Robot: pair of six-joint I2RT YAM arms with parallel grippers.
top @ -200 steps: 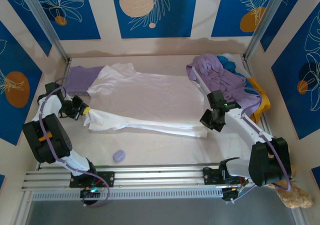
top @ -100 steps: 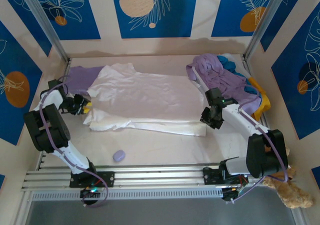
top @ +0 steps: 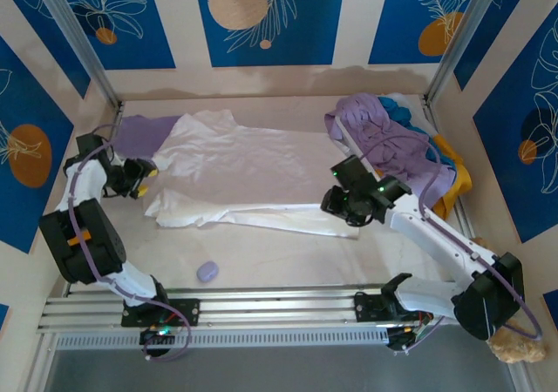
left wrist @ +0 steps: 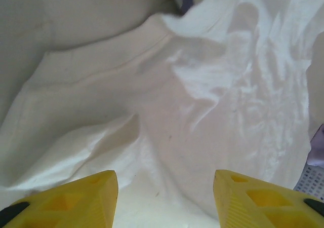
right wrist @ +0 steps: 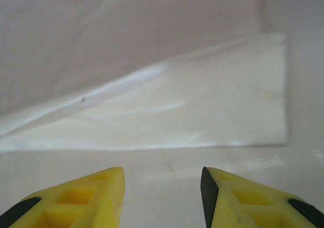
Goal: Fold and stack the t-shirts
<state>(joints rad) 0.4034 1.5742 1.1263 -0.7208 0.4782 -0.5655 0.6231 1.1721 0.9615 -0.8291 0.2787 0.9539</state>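
Pale table (top: 288,253) carrying loose t-shirts.
A large white t-shirt (top: 253,179) lies spread across the middle, a lavender shirt (top: 135,135) at far left, a heap (top: 388,139) of lavender, teal and yellow-orange shirts at far right, and a small lavender blob (top: 207,271) near the front.

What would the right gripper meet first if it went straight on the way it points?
Probably the folded edge of the white shirt, just past a bare strip of table ahead of the right gripper; depth is hard to judge.

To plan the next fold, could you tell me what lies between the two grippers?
The white t-shirt lies spread between the left gripper and the right gripper, in the top external view.
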